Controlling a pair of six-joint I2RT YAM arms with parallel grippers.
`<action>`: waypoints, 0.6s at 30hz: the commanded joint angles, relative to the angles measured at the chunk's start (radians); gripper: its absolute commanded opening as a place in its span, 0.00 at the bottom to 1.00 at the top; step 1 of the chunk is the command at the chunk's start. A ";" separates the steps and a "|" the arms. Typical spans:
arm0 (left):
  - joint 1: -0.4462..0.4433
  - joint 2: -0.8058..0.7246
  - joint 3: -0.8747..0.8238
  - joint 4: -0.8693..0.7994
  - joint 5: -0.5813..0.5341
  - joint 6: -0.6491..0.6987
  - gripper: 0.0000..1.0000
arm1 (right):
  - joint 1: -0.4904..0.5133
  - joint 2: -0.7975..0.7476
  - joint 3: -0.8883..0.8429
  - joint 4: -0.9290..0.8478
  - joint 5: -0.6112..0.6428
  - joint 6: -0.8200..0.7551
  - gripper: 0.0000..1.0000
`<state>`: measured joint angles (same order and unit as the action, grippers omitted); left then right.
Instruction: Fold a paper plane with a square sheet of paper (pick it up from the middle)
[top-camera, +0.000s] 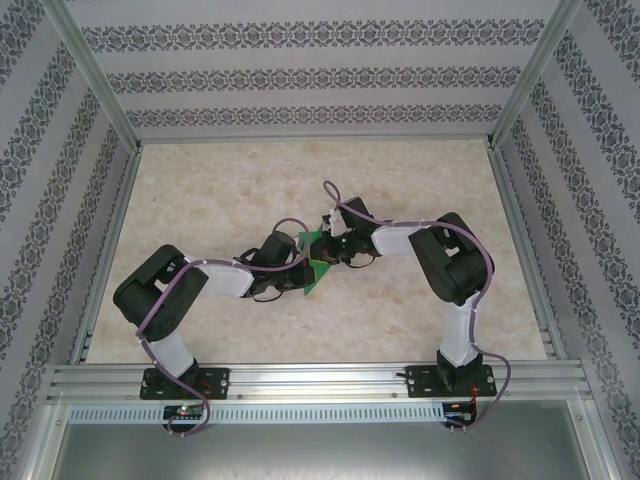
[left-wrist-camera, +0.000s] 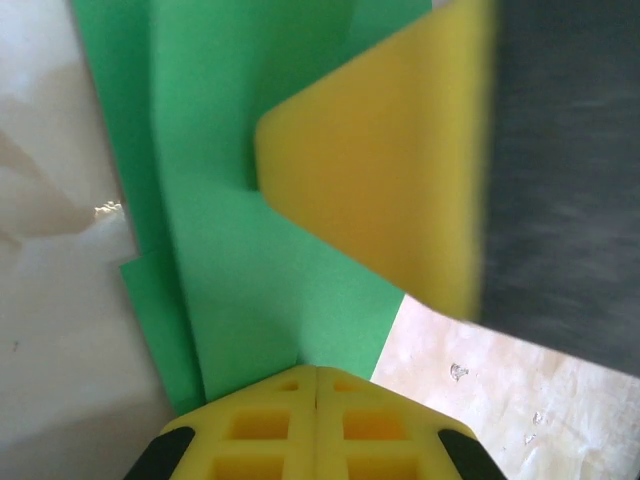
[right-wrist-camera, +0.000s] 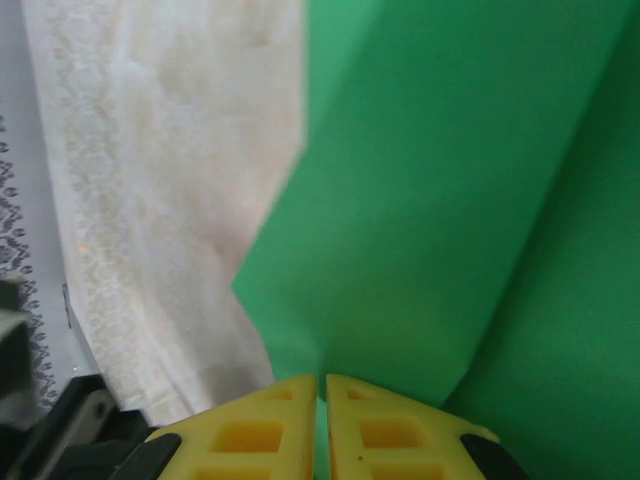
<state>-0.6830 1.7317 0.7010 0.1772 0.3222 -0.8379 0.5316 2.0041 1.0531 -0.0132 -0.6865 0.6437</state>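
This is a robotics lab test cell, not a home or shop. A pale marble-look tabletop (top-camera: 300, 170) sits boxed in by bare aluminium posts (top-camera: 95, 75) and walls (top-camera: 310, 75) papered in striped floral print. Two black-and-white robot arms (top-camera: 170, 300) are bolted to a slotted metal rail (top-camera: 320, 380) along the near edge, with purple cables (top-camera: 495, 375) trailing from their bases.

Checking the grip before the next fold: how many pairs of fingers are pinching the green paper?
1. The left fingers pinch the paper at one edge; the right fingers are slightly open on the other side, mid-table. Nothing looks hidden.
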 joint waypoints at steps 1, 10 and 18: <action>-0.023 0.066 -0.041 -0.215 0.003 0.035 0.00 | -0.020 0.049 0.046 0.033 0.022 0.013 0.11; -0.023 0.068 -0.085 -0.242 0.000 0.066 0.00 | -0.053 0.070 0.180 -0.128 0.201 0.019 0.12; -0.023 0.074 -0.107 -0.239 -0.001 0.076 0.00 | -0.075 0.150 0.292 -0.215 0.262 0.006 0.12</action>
<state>-0.6830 1.7321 0.6804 0.1986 0.3271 -0.7921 0.4683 2.1128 1.3251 -0.1844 -0.4801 0.6598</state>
